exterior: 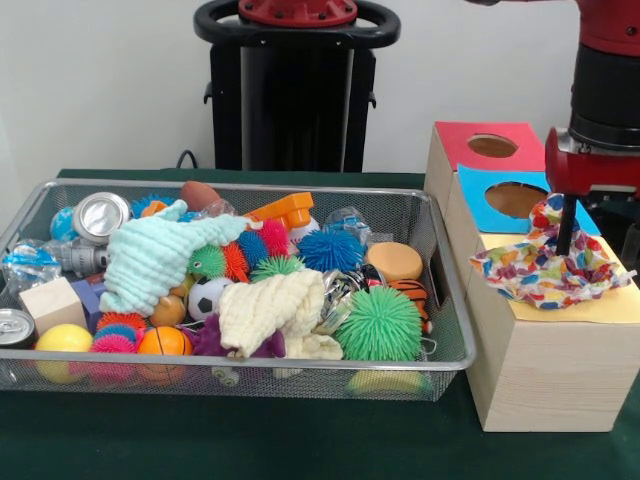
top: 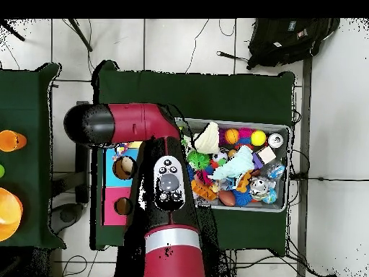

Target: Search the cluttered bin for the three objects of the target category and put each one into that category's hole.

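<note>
Nearest, the wire bin (exterior: 445,290) sits on the green table (exterior: 300,440), packed with clutter: a yellow ball (exterior: 62,338), an orange ball (exterior: 164,341), a green spiky ball (exterior: 380,324), a cream cloth (exterior: 270,310) and a mint cloth (exterior: 150,255). Beside it stands the wooden sorting box (exterior: 540,375). A multicoloured patterned cloth (exterior: 545,265) lies crumpled on the box's yellow panel (exterior: 620,305), covering that panel's hole. The gripper (exterior: 566,235) presses down into this cloth; whether its fingers are parted or clamped cannot be determined. Farther back are the blue panel (exterior: 480,200) and the red panel (exterior: 455,145), each with an uncovered hole.
</note>
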Robot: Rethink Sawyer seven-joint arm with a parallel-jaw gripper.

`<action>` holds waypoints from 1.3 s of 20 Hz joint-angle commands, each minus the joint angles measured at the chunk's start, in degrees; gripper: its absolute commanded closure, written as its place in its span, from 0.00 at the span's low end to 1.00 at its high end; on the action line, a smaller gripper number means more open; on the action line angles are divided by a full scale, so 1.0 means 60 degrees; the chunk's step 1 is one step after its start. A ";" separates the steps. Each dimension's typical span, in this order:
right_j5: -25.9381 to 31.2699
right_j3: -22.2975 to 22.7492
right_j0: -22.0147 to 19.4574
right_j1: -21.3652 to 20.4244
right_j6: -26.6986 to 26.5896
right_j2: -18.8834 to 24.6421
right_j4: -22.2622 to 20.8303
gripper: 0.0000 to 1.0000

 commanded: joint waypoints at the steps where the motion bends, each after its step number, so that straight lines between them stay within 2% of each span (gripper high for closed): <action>1: 0.1213 0.0701 -0.0246 0.0053 0.0714 0.0358 0.0178 0.00; 10: 0.2248 0.0291 -0.0509 -0.0285 0.0231 0.0281 0.0021 0.00; 14: 0.2741 -0.0125 -0.0646 -0.0272 0.0119 0.0316 -0.0025 0.00; 24: 0.3172 -0.0505 -0.0931 -0.0220 -0.0013 0.0497 -0.0069 0.00; 25: 0.2974 -0.0461 -0.0956 -0.0238 0.0054 0.0502 -0.0071 1.00; 26: 0.2838 -0.0406 -0.0977 -0.0249 0.0139 0.0509 -0.0008 1.00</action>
